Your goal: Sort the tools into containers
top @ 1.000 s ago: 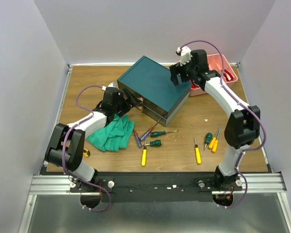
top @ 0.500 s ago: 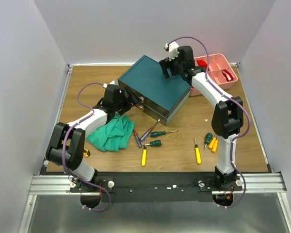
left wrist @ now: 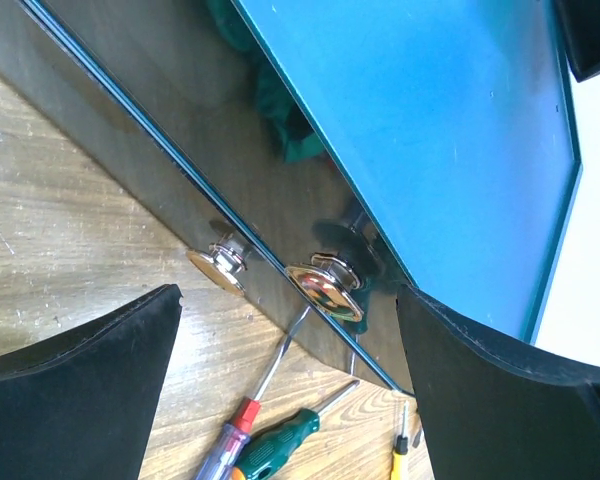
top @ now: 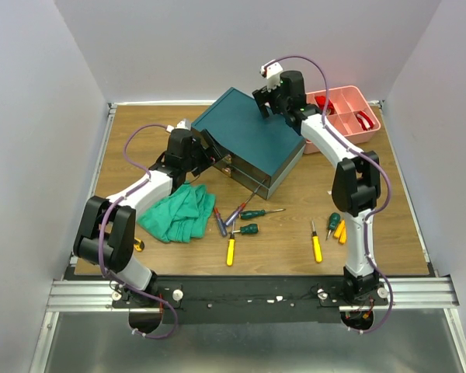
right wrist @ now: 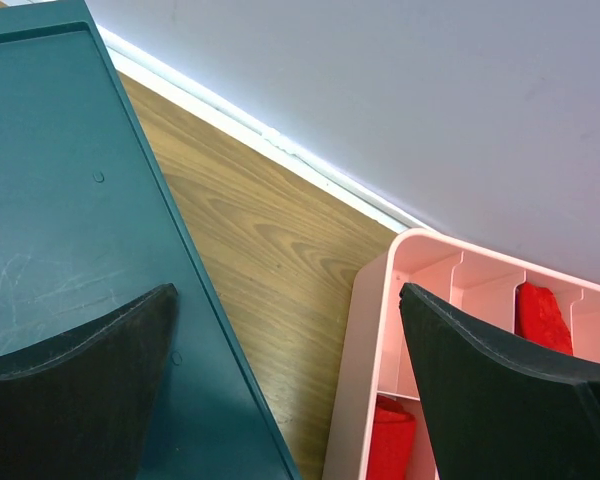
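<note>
- The left end effector (left wrist: 285,300) is standing wide open, facing the drawer knobs (left wrist: 326,287) of the teal box (top: 247,134).
- The right end effector (right wrist: 285,292) is hovering wide open over the box's far edge, near a pink tray (right wrist: 365,330).
- The screwdrivers (top: 249,229) are lying on the desk (top: 140,128) before the box, and one shaft is perhaps touching its front.

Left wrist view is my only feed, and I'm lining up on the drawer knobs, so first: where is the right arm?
Observer: The right gripper hovers over the far right edge of the teal box, jaws open, holding nothing.
Operator: Anything beside the box that I can't see?
Observer: A pink tray sits off its far right corner, with red items inside.
Operator: And toward my left?
Observer: A green cloth lies crumpled on the near side of the box's left end.
</note>
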`<state>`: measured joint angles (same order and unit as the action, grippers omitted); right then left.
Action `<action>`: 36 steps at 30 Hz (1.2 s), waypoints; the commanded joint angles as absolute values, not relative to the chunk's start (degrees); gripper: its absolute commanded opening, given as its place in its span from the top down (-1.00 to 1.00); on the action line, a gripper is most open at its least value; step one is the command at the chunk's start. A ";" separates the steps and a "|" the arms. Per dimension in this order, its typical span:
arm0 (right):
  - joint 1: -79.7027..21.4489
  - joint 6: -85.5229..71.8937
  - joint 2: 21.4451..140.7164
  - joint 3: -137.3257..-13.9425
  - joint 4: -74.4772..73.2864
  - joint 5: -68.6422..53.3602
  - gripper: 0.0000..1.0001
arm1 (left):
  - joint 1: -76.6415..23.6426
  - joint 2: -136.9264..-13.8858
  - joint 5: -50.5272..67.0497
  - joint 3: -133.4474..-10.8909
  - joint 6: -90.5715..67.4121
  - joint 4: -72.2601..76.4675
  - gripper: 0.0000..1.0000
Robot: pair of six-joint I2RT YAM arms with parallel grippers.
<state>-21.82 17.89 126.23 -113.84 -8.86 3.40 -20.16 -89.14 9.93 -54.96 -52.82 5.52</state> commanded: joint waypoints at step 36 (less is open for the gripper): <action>-23.64 22.85 124.63 -109.16 -10.64 8.70 -1.00 | -13.63 -66.80 -3.21 -45.16 -33.93 -22.66 -0.97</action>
